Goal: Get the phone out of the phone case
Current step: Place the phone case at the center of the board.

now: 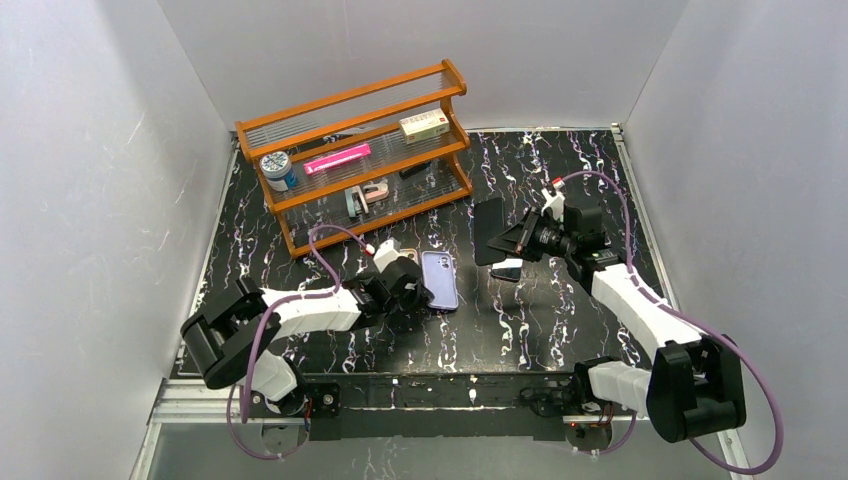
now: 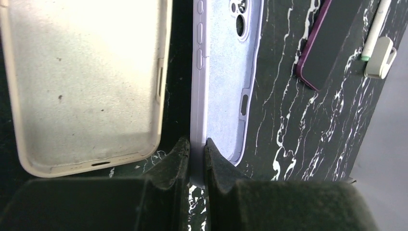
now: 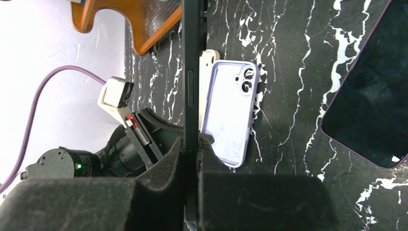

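The lavender phone case (image 1: 439, 281) lies open side up on the black marble table and is empty; its felt lining and camera cut-out show in the left wrist view (image 2: 223, 72) and the right wrist view (image 3: 230, 113). My left gripper (image 2: 197, 144) is shut on the case's near side wall, also seen from above (image 1: 415, 290). My right gripper (image 3: 192, 144) is shut on a black phone (image 3: 192, 72), held edge-on above the table. From above the phone (image 1: 488, 230) stands upright in the right gripper (image 1: 520, 240), right of the case and apart from it.
An empty beige case (image 2: 86, 82) lies just left of the lavender one. A second dark phone with a purple rim (image 3: 370, 96) (image 1: 507, 270) lies flat on the table under the right gripper. An orange shelf rack (image 1: 360, 150) with small items stands at the back left.
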You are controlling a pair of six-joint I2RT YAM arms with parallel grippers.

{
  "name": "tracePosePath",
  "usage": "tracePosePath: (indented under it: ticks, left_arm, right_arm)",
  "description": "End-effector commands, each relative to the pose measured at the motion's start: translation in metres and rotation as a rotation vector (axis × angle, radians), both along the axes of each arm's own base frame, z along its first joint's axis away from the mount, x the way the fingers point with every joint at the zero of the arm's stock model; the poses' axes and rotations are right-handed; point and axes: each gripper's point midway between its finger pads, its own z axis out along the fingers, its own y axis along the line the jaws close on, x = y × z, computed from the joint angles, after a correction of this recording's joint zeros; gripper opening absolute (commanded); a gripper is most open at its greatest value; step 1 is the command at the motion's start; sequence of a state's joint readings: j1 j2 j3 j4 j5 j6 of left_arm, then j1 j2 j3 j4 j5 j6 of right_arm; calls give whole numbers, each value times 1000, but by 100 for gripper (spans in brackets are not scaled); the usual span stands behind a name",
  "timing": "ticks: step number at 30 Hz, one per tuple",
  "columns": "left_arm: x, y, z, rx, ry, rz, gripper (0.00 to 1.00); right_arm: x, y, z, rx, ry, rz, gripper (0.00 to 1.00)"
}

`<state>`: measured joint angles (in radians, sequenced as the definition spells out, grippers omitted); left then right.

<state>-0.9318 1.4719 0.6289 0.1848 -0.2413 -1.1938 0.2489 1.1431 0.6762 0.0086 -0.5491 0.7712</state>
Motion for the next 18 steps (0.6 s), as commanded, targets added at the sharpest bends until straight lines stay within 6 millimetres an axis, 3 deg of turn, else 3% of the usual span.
tracePosePath:
  ticks: [1, 8, 18]
  left_arm:
    - [2, 28, -8, 66, 3, 129, 0]
    - [0, 44, -9, 110, 3, 171, 11]
    - [-2, 45, 4, 122, -6, 149, 57]
  right_arm:
    - [13, 2, 9, 3, -89, 11, 1]
    - [23, 4, -17, -9, -14, -11, 1]
    - [42, 5, -62, -46, 108, -66, 1]
